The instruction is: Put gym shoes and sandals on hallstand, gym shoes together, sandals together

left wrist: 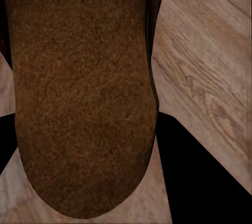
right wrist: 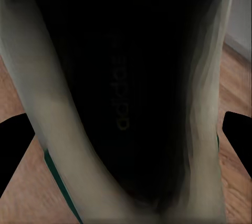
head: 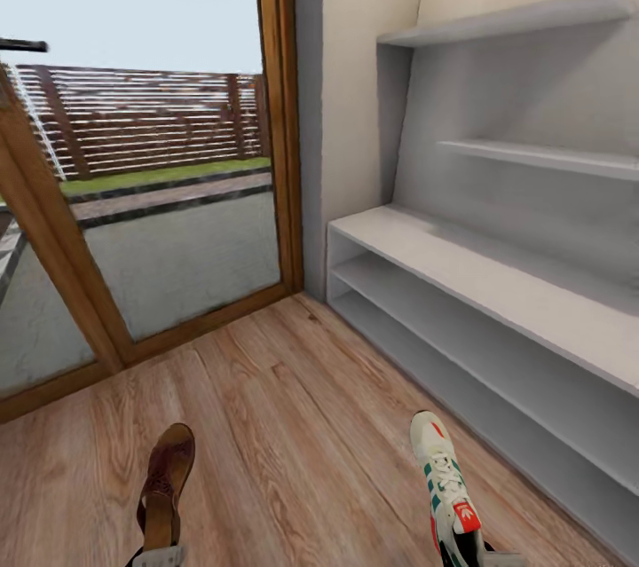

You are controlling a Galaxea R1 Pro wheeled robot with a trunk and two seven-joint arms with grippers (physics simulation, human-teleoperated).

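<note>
One brown sandal (head: pixel 167 478) with a tan insole (left wrist: pixel 79 92) is held at the lower left of the head view, my left gripper (head: pixel 160 556) shut on its heel end. Black fingers (left wrist: pixel 199 171) flank the insole. A white gym shoe (head: pixel 446 478) with green stripes and a red tongue patch is at the lower right, my right gripper (head: pixel 472 556) shut on it. Its dark inside (right wrist: pixel 126 103) sits between black fingertips (right wrist: pixel 13 148). The pale grey hallstand (head: pixel 497 274) stands to the right with its bench top and two open shelf levels bare. Both shoes are over the wood-plank corridor floor (head: pixel 293 407).
A glass door in a wooden frame (head: pixel 288 150) fills the left and looks out on a patio and fence. A white wall column (head: pixel 355 88) stands between the door and the hallstand. Stepped grey wall shelves (head: pixel 532 157) rise above the bench.
</note>
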